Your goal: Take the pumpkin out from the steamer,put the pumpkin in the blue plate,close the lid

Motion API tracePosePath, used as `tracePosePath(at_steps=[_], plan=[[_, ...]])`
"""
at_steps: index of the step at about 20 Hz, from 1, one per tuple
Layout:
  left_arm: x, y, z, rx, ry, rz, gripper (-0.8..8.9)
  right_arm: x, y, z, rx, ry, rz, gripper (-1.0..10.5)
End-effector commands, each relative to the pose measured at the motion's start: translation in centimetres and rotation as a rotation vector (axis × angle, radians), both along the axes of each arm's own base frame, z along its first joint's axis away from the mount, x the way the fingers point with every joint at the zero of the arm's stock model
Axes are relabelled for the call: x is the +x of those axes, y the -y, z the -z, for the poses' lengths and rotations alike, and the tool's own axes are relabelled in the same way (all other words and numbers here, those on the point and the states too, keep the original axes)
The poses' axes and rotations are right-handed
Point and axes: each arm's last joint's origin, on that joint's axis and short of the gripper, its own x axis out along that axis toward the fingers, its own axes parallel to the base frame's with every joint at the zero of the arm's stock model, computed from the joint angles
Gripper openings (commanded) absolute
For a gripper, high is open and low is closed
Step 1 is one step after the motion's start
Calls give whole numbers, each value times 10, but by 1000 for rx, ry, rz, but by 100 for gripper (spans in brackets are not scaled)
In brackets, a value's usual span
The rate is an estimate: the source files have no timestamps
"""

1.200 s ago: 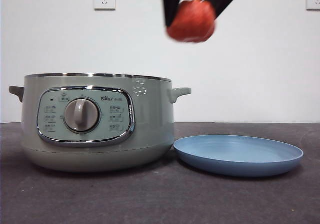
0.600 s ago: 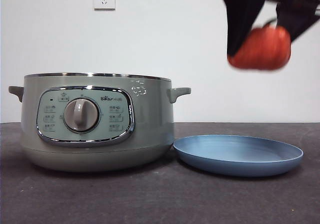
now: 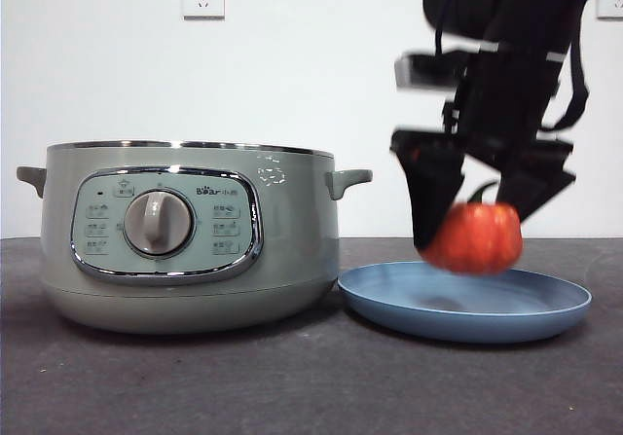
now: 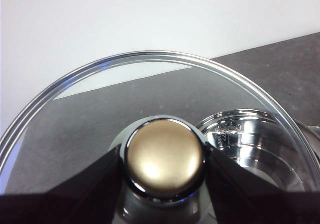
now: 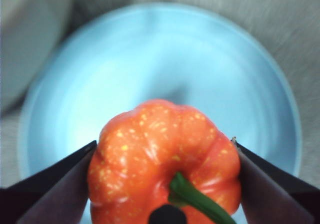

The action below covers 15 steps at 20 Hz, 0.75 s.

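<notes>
Right gripper (image 3: 474, 223) jaws pinch the pumpkin (image 3: 474, 237) by its sides, stem (image 5: 196, 200) up, curving toward the wrist; it hangs just above the blue plate (image 3: 545, 320), contact unclear. Left gripper (image 4: 165, 160) jaws clamp the knob (image 4: 165, 158) of the lid (image 4: 75, 78), held above the open steamer (image 3: 185, 235).

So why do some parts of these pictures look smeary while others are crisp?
Front view: the right gripper and pumpkin are motion-blurred, the steamer sharp. Right wrist view: the pumpkin is fairly crisp, the blue plate beneath it soft. Left wrist view: the lid's knob shows soft glare.
</notes>
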Motion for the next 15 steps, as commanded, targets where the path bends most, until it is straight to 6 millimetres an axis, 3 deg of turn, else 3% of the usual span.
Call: tracePosePath(at_steps=[1, 5, 10, 15], plan=[[-3, -2, -9, -26, 68, -1, -9, 3, -1, 14, -13, -37, 11, 3], [3, 2, -7, -15, 46, -1, -9, 7, -2, 25, -26, -62, 17, 15], [16, 9, -3, -10, 1, 51, -8, 9, 2, 25, -23, -66, 39, 522], [33, 19, 3, -6, -43, 100, -9, 8, 3, 25, -22, -70, 49, 564]])
